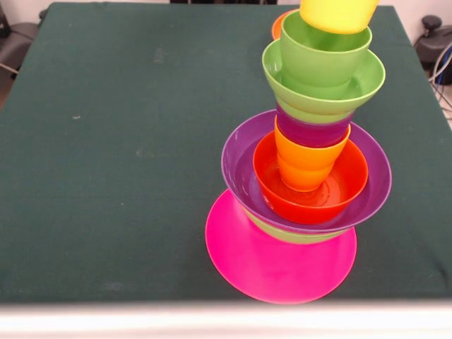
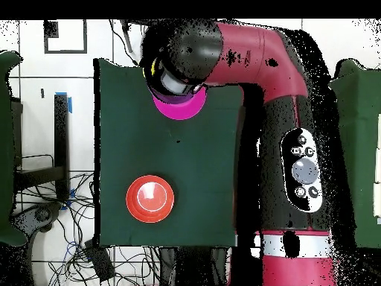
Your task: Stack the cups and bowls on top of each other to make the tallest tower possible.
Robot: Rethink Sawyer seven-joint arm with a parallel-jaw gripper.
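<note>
The tower stands at the front right of the table in the front view. From the bottom it is the pink bowl (image 1: 282, 265) upside down, a green bowl (image 1: 296, 236), the wide purple bowl (image 1: 236, 176), an orange-red bowl (image 1: 311, 205), the orange cup (image 1: 307, 166), the purple cup (image 1: 311, 133), the light green bowl (image 1: 328, 95) and the light green cup (image 1: 325, 49); over it my gripper holds the yellow cup (image 1: 337, 14), cut by the top edge. In the overhead view my gripper (image 2: 170, 78) is right over the tower, mostly hidden by the wrist. Only the pink base (image 2: 181, 109), a purple rim and a sliver of the yellow cup show there.
A second orange-red bowl (image 2: 150, 199) sits alone on the green cloth; in the front view only its rim (image 1: 277, 27) shows behind the tower. The arm (image 2: 275, 82) reaches over the table's right side in the overhead view. The tower stands near the table edge.
</note>
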